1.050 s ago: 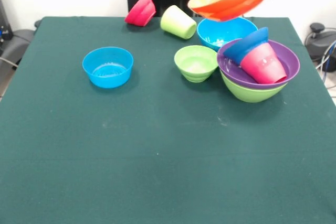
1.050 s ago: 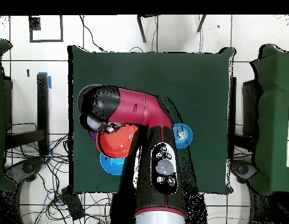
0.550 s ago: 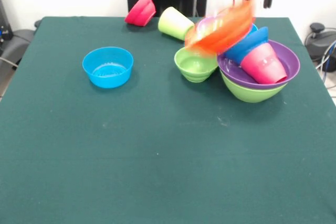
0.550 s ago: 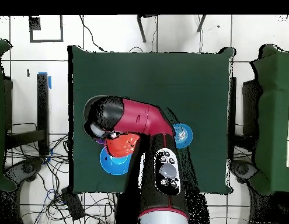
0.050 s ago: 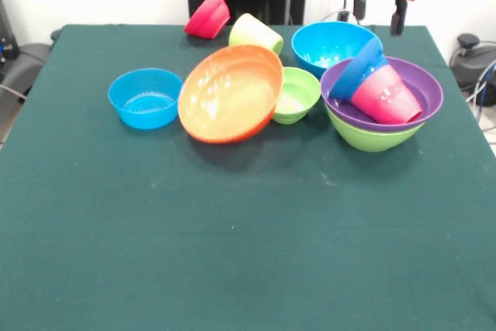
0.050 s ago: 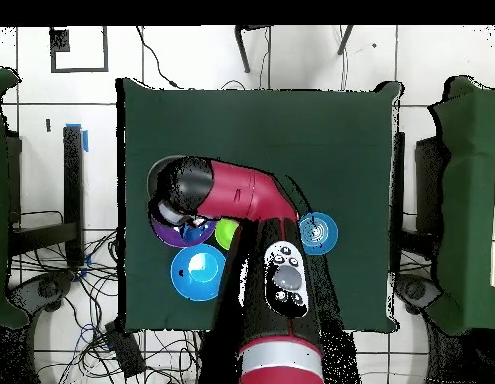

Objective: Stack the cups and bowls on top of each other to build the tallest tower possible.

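My gripper (image 5: 379, 12) hangs open and empty at the back right, above the tower (image 5: 381, 102). The tower is a large lime-green bowl (image 5: 370, 136) holding a purple bowl (image 5: 422, 87), with a red cup (image 5: 385, 97) and a dark blue bowl (image 5: 356, 70) lying tilted inside. A large orange bowl (image 5: 231, 93) stands tipped on its rim, leaning against a small lime-green bowl (image 5: 299, 92). To its left sits a small light blue bowl (image 5: 145, 98). A large light blue bowl (image 5: 332, 43) is behind the tower. A lime-green cup (image 5: 253, 33) and a pink-red bowl (image 5: 208, 15) lie on their sides at the back.
In the overhead view the red arm (image 6: 241, 195) covers the gripper and part of the tower; the large light blue bowl (image 6: 198, 273) and the small light blue bowl (image 6: 319, 232) show beside it. The green table (image 5: 232, 253) reaches the picture's near edge.
The orange bowl left the gripper, fell and came to rest tipped against the small green bowl. The small light blue bowl shifted left. The gripper sank slightly.
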Controlling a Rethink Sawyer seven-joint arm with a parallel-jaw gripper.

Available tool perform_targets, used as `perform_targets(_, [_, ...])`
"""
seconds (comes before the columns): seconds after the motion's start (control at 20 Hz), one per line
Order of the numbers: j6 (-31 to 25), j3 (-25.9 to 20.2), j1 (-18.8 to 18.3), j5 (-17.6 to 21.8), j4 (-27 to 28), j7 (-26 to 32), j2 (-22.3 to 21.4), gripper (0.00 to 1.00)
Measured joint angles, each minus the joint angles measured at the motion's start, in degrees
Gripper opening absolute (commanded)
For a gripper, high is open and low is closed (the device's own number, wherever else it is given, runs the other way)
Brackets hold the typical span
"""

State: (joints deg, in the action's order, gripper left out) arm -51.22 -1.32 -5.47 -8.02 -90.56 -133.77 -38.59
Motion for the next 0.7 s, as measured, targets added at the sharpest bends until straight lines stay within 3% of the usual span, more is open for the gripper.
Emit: perform_targets(0.7, [-4.75,1.54,-0.52,7.65,14.33,0.0,11.29,1.0])
